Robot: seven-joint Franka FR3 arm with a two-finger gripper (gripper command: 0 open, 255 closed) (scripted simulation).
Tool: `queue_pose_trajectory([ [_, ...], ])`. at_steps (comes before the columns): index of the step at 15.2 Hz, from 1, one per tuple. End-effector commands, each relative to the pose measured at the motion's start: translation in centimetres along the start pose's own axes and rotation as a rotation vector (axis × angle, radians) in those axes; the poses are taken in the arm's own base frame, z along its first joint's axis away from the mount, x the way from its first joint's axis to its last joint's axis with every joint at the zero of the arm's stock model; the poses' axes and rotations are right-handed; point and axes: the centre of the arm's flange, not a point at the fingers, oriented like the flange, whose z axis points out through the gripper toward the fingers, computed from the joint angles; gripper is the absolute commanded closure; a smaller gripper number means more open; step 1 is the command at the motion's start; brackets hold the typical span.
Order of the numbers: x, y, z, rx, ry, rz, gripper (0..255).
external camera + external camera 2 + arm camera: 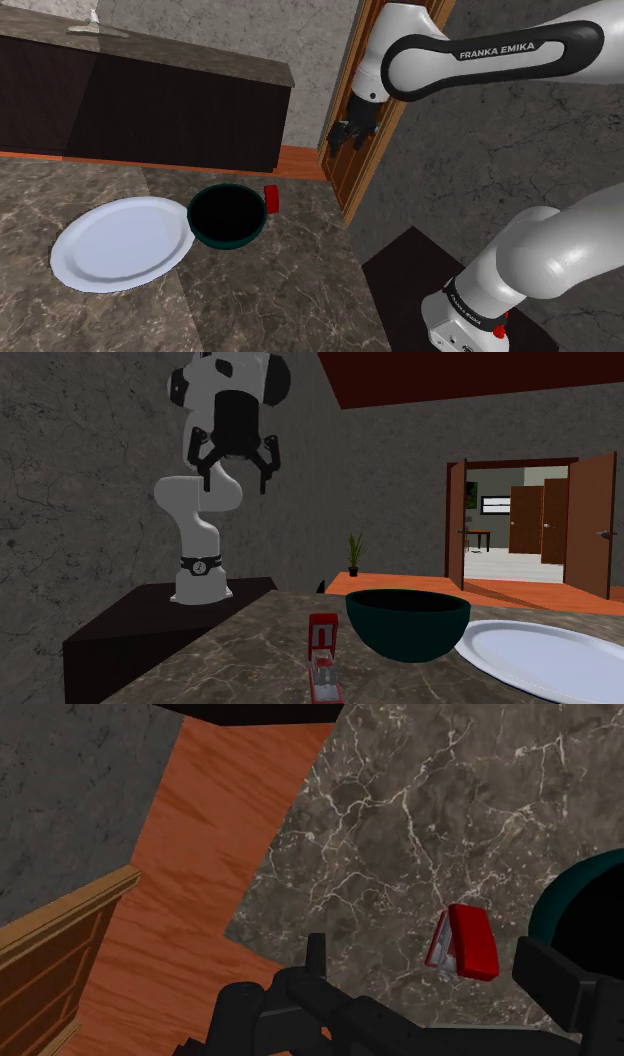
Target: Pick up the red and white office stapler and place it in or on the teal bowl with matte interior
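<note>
Overhead, the tool [349, 133] [236, 478] [428, 950] hangs well above the bench [280, 290] [240, 642] [400, 824], its 2 fingers spread wide with nothing between them but air. It points down toward the bench edge, where the marbled top meets the orange wood floor [200, 854].

The stapler [271, 198] [323, 652] [470, 942] lies on the bench far below the tool. In the wrist view it shows in the gap between the 2 fingers, touched by neither. Its top is red, with a pale part underneath.

The bowl [203, 238] [408, 637] [560, 894] stands just beside the stapler, on the side away from the bench edge. It is dark teal and nearly black inside. The wrist view shows a narrow strip of bench between the 2.

A white plate [120, 245] [540, 652] lies past the bowl, farther again from the tool, and its rim reaches the bowl. A brown wooden door [345, 175] stands behind the tool.
</note>
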Motion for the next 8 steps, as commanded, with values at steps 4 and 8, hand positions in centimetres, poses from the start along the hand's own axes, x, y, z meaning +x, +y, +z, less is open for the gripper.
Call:
queue_pose_trajectory([
  [4,3.6,-3.3,4.4,0.012,-0.012,0.003,0],
  [8,6.4,-6.0,8.0,0.020,-0.022,0.005,0],
])
